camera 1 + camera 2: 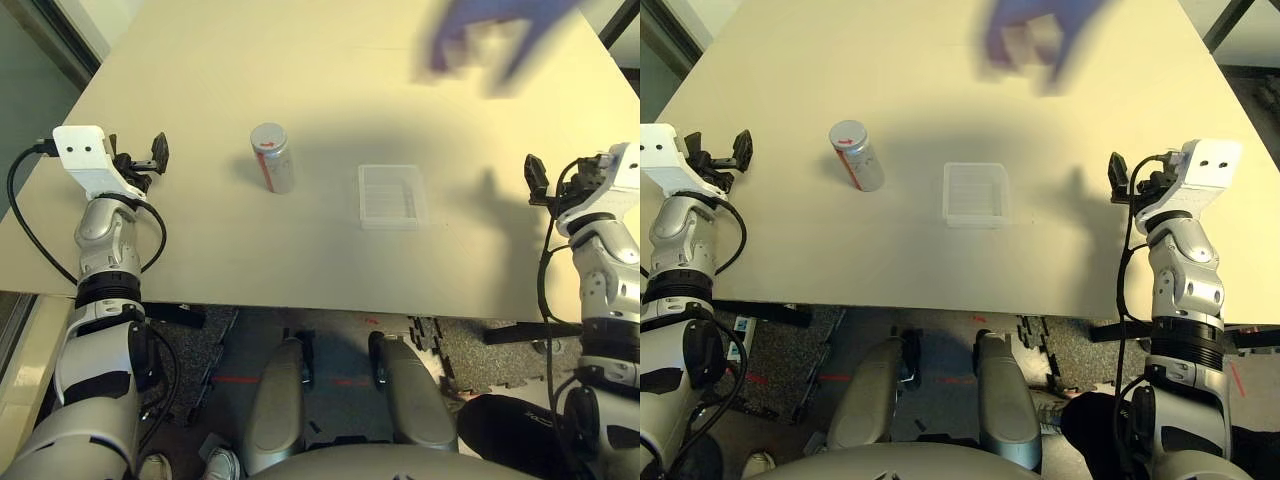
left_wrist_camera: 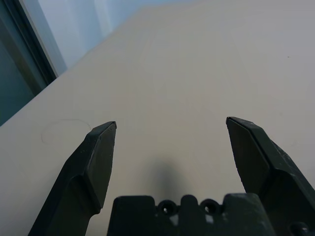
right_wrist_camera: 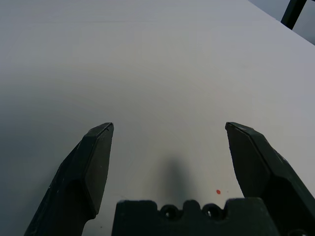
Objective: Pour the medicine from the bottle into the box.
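Observation:
The bottle (image 1: pixel 271 157), silvery-grey with a red stripe and a round grey top, stands upright on the table left of centre. The box (image 1: pixel 391 196), a shallow clear tray, lies to its right, about a bottle's height away. The medicine is hidden. My left gripper (image 1: pixel 140 150) is open over the table's left edge, well left of the bottle, with nothing between its fingers (image 2: pixel 98 157). My right gripper (image 1: pixel 560 172) is open near the right edge, well right of the box, and also holds nothing; its fingers (image 3: pixel 93 162) are over bare table.
A blurred hand in a blue glove (image 1: pixel 1035 35) hovers over the far side of the beige table (image 1: pixel 300 260), beyond the box. A small red dot (image 3: pixel 218 191) marks the table near my right gripper. The table's front edge runs close to my body.

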### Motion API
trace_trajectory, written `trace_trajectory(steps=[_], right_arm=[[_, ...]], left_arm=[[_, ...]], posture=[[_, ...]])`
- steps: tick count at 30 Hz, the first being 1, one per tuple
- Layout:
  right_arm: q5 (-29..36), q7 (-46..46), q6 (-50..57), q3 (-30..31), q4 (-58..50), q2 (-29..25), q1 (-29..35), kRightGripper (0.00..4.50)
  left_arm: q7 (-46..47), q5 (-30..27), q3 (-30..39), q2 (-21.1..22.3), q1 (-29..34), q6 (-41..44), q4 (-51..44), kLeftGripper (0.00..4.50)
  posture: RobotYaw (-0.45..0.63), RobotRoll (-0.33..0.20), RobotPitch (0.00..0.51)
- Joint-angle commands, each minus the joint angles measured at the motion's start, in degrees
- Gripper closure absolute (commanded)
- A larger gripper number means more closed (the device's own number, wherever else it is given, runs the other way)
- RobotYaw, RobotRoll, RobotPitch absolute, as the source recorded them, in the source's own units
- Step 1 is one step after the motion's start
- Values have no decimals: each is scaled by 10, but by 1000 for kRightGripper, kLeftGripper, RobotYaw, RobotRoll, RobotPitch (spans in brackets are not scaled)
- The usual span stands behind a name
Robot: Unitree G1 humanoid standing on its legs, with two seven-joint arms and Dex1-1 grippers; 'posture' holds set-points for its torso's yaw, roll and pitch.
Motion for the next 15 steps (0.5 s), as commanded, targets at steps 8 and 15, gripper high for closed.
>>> trace_trajectory(steps=[8,15], right_arm=[[9,12,3,-9,-11,-12,9,0],[26,62,79,23,-76,-42,-2,0]], left_arm=[[-47,-11,-18,-15,-27,24,-6,22],[-191,-71,-44,4,5,205,-149,22]], posture=[[-144,0,227],[-125,0,226]])
